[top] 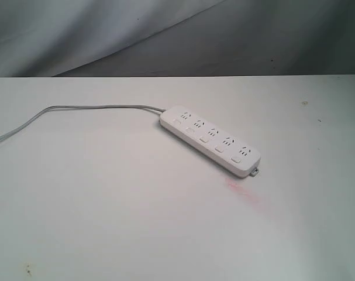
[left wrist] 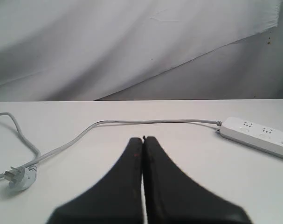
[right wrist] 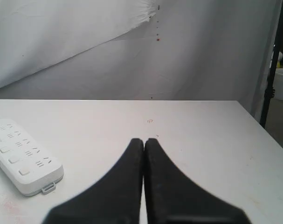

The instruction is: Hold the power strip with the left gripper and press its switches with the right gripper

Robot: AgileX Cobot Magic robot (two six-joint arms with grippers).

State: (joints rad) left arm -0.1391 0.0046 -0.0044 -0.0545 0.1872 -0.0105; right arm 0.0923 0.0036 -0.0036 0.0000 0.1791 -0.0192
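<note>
The white power strip (top: 211, 140) lies flat and diagonal on the white table, its grey cord (top: 78, 109) running off to the left and its small tab (top: 255, 172) at the near right end. Its white switches (top: 219, 148) sit in a row beside the socket groups. Neither arm shows in the exterior view. In the left wrist view my left gripper (left wrist: 143, 139) is shut and empty, well short of the strip's cord end (left wrist: 260, 134). In the right wrist view my right gripper (right wrist: 144, 140) is shut and empty, with the strip's tab end (right wrist: 24, 161) off to its side.
The cord's plug (left wrist: 18, 177) rests on the table near the left gripper. A grey cloth backdrop (top: 177, 35) hangs behind the table's far edge. A faint pink stain (top: 243, 190) marks the table by the strip. A dark stand (right wrist: 271, 70) rises past the table's right edge.
</note>
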